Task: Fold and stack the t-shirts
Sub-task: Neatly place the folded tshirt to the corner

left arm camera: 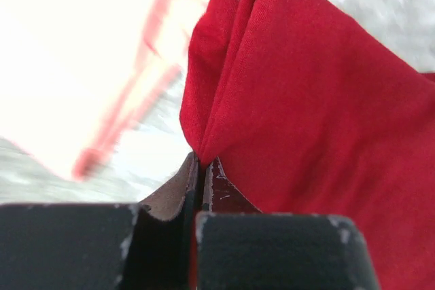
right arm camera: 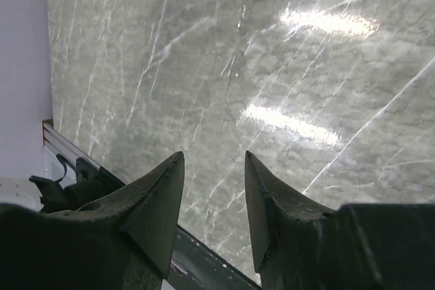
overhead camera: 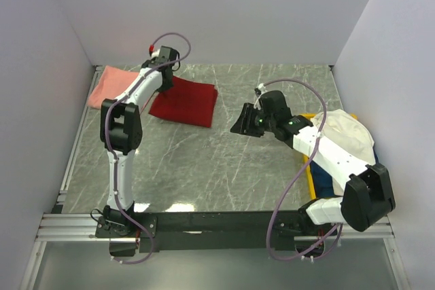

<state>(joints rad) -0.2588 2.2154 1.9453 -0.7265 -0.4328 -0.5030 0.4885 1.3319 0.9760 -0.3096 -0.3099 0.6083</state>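
**Red shirt (overhead camera: 185, 103) nipped by the left tool (left arm camera: 202, 162); the white one is half hidden**

From above you cannot see the left tool's tips, because its wrist covers them at the far-left corner of the folded red shirt. Your left wrist view settles it: the jaws are closed with a fold of red cloth caught between them. The pale shape with pink streaks beside it is blown out and blurred, too much to name from that view.

The pink shirt (overhead camera: 112, 83) lies at the far left of the counter (overhead camera: 204, 161), near the red one. The left arm hides whether the two touch.

The white shirt (overhead camera: 348, 134) sits at the right edge on a yellow tray (overhead camera: 311, 174), with the right arm across its near side. Only strips of the tray show, and something dark blue under the arm is too covered to make out.

The right tool (right arm camera: 214, 157) hangs over the middle of the counter, jaws apart, nothing between them.

You can make out three shirts, one of each colour, plus two tools and one tray.
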